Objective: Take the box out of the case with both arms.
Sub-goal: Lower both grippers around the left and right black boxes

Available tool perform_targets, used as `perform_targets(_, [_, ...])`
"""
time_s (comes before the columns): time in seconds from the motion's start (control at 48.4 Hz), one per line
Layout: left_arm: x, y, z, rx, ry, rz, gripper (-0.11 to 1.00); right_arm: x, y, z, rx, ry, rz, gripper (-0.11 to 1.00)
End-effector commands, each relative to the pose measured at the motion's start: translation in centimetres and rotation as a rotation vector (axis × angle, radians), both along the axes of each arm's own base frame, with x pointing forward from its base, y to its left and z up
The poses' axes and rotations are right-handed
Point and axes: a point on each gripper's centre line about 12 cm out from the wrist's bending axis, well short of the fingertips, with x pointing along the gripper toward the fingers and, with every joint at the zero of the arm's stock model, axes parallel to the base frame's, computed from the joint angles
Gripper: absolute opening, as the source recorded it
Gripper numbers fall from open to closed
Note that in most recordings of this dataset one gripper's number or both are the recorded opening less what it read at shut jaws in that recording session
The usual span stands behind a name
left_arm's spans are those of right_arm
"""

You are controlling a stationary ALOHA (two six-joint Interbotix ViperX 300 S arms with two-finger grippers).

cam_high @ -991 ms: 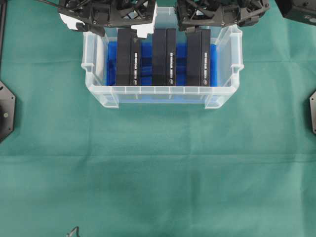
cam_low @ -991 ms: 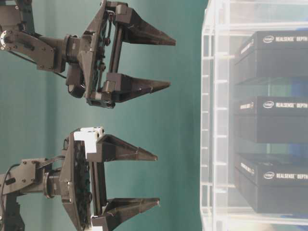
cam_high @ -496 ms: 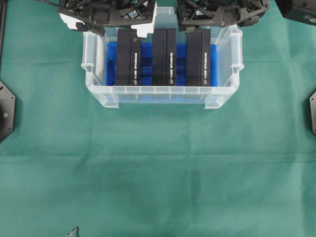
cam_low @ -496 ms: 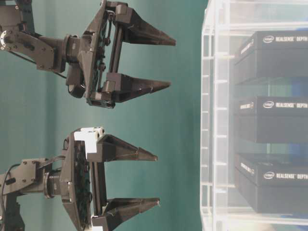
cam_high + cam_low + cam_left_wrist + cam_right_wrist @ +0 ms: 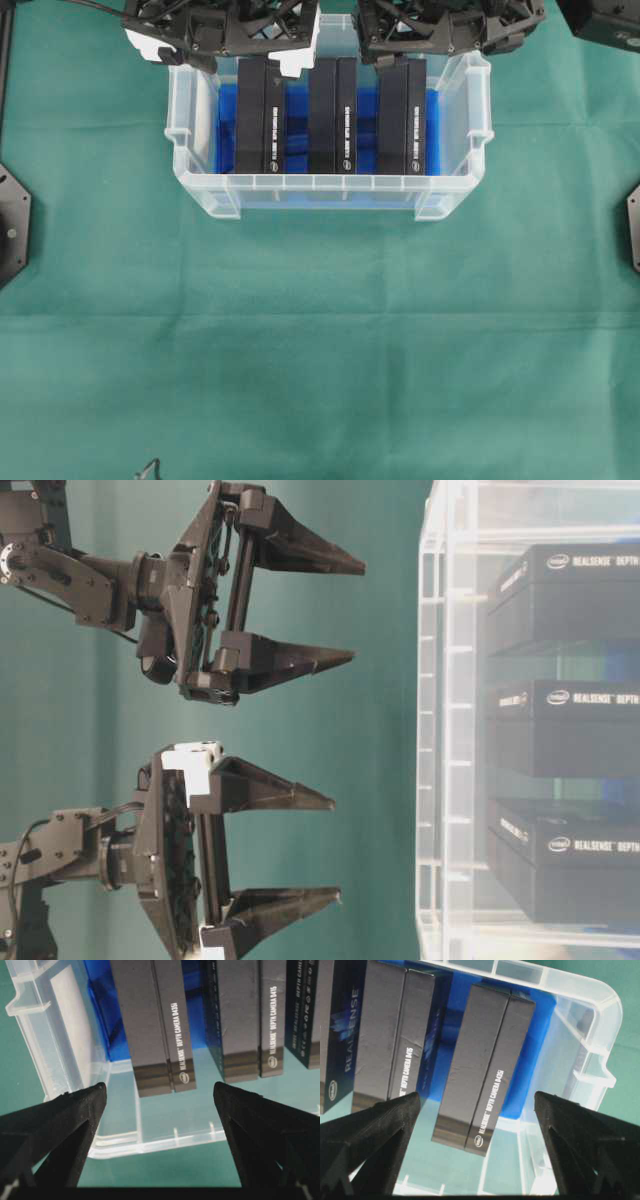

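The clear case [image 5: 310,183] with its blue bottom lining sits at the top middle of the green cloth. Three black boxes stand on edge inside it: left [image 5: 262,115], middle [image 5: 333,115] and right [image 5: 403,115]. Both grippers hover above the case, apart from it. My left gripper [image 5: 335,847], the one with white parts, is open and empty; its wrist view looks down on the left box [image 5: 155,1025]. My right gripper [image 5: 357,613] is open and empty too, and its wrist view shows the right box [image 5: 485,1060] between the spread fingers.
Black arm bases sit at the left edge [image 5: 12,225] and the right edge [image 5: 633,225] of the cloth. Another black piece of equipment [image 5: 605,20] is at the top right corner. Bare green cloth spreads in front of the case.
My left gripper has edged slightly toward the case. The right gripper, the case and the boxes have not moved.
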Motion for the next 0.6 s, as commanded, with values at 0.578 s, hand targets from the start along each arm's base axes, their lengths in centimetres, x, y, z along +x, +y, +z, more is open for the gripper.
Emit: perform_targets(0.578, [0.0, 0.2, -3.6, 0.021, -0.040, -0.004, 0.92, 0.7, 0.3, -3.4, 0.009, 0.023, 0.006, 0.96])
